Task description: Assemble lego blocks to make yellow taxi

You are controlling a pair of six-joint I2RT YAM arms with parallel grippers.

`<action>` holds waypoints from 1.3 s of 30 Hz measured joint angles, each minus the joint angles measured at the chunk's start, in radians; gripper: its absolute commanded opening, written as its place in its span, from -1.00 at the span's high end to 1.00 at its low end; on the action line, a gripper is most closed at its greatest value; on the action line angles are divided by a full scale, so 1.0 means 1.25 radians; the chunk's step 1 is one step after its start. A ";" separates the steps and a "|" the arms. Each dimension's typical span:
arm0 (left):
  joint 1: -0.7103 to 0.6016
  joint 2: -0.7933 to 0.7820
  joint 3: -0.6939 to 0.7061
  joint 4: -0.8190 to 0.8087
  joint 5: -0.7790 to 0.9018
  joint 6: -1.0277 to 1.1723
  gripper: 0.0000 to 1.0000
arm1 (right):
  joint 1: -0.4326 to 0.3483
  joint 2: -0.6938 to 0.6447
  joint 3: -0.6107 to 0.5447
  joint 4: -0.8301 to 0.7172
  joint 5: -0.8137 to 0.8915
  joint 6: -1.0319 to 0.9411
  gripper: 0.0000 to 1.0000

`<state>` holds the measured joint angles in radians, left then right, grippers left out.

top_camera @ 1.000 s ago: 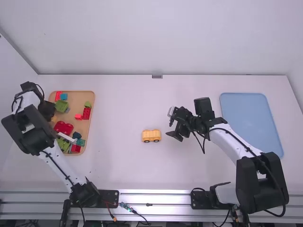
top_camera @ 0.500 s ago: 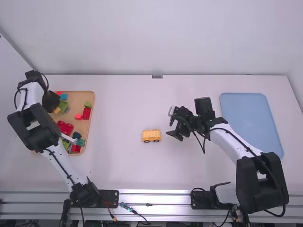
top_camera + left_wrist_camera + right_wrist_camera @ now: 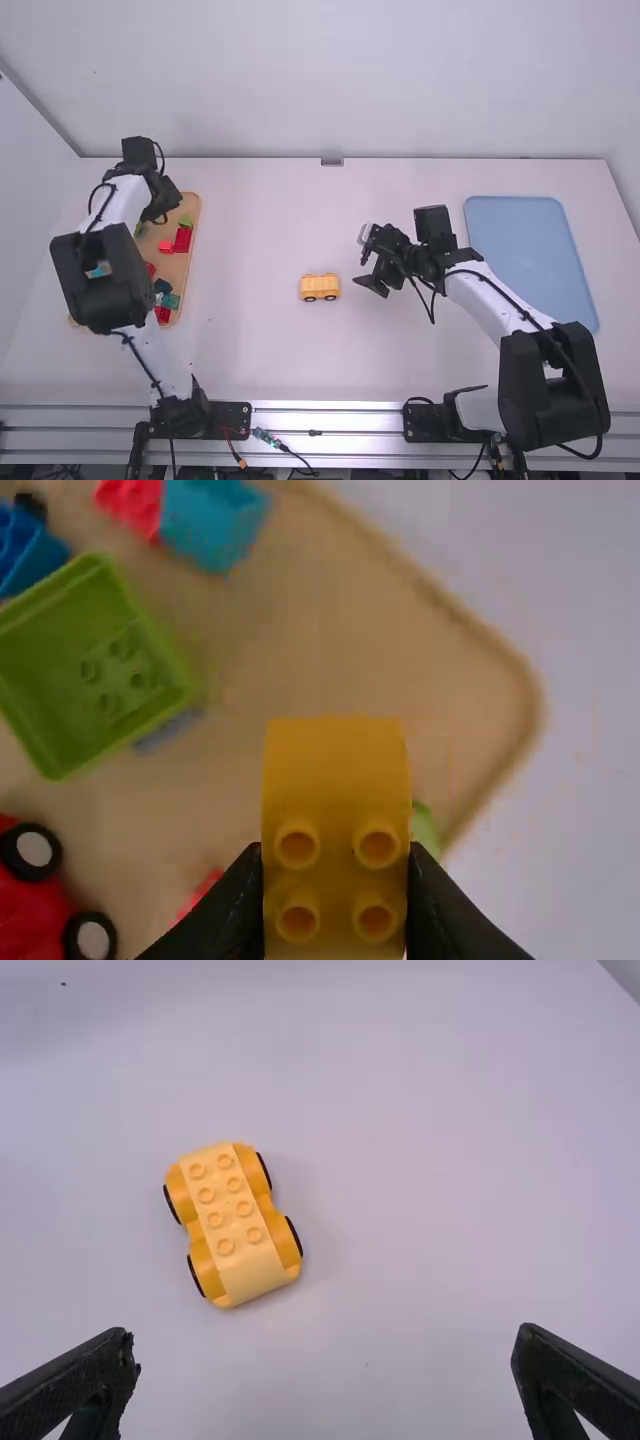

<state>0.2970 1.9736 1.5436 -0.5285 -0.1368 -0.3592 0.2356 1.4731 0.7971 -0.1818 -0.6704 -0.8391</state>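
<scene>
The car [image 3: 232, 1222] stands on its wheels on the white table [image 3: 260, 360], between the two arms and nearer the right gripper [image 3: 364, 268]. It is yellow, with deeper yellow wheel arches, black wheels and a paler deck bearing two rows of four round studs — eight in all.

The left gripper [image 3: 160, 216] is over the tan tray [image 3: 196, 235], pinching a yellow block [image 3: 336, 830] between its fingers. The block has a smooth part at one end and four hollow-centred studs at the other. The right gripper's fingers are spread wide — nothing between them — with the car just beyond their tips.

In the tray lie a green box-shaped piece [image 3: 60, 680] and a red wheeled one [image 3: 30, 915].
</scene>
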 measured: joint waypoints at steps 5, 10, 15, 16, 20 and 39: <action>-0.080 -0.160 -0.138 0.065 0.159 0.205 0.97 | 0.000 0.000 0.000 -0.003 0.000 0.002 -0.98; -0.147 -0.215 -0.225 0.021 0.305 0.444 0.97 | 0.000 0.000 0.000 -0.005 0.001 0.000 -0.98; -0.202 -0.218 -0.298 -0.082 0.399 0.757 0.97 | -0.001 0.000 0.000 -0.005 0.000 -0.001 -0.98; -0.207 -0.218 -0.307 -0.099 0.413 0.818 0.97 | -0.002 0.000 0.000 -0.006 0.000 0.000 -0.97; -0.215 -0.218 -0.335 -0.133 0.462 1.007 0.96 | -0.013 0.000 0.000 -0.013 -0.003 0.000 -0.98; -0.369 -0.218 -0.495 0.016 0.350 1.223 0.97 | -0.021 0.000 -0.015 -0.004 -0.021 -0.003 -0.97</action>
<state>-0.1642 1.7012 0.9249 -0.5091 0.3012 1.1690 0.2092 1.4731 0.7784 -0.1871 -0.6968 -0.8429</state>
